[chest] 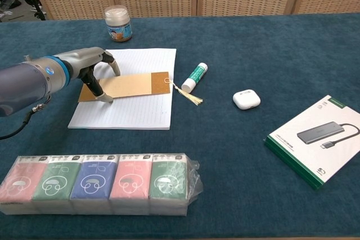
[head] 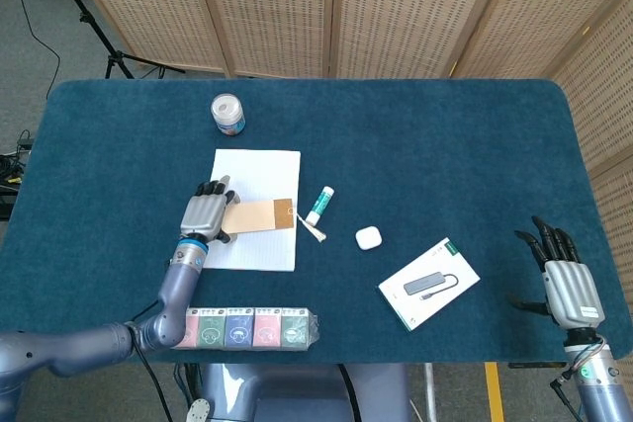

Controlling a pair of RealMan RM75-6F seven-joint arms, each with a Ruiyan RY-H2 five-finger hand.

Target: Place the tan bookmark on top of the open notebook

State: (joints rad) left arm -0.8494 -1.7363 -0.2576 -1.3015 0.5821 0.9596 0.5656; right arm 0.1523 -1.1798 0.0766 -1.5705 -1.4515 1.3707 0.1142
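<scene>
tan bookmark lies flat across the open notebook, its tasselled end at the page's right edge with the cream tassel trailing onto the blue cloth of the table; its left end juts a little past the page's left edge. no lettering on the bookmark or the ruled pages can be read. the left hand arches over the bookmark's left end, fingers curled down with the fingertips touching the card and the page; whether it pinches the card or only presses on it cannot be told. its forearm reaches in from the table's near left. the right hand shows only in the head view, by the table's near right corner, palm down, fingers spread, holding nothing. a green-and-white glue stick lies just right of the notebook, its print too small to read. a small jar stands beyond the notebook, label illegible. a white earbud case, a boxed usb hub and a wrapped row of tissue packs also lie on the table.
</scene>
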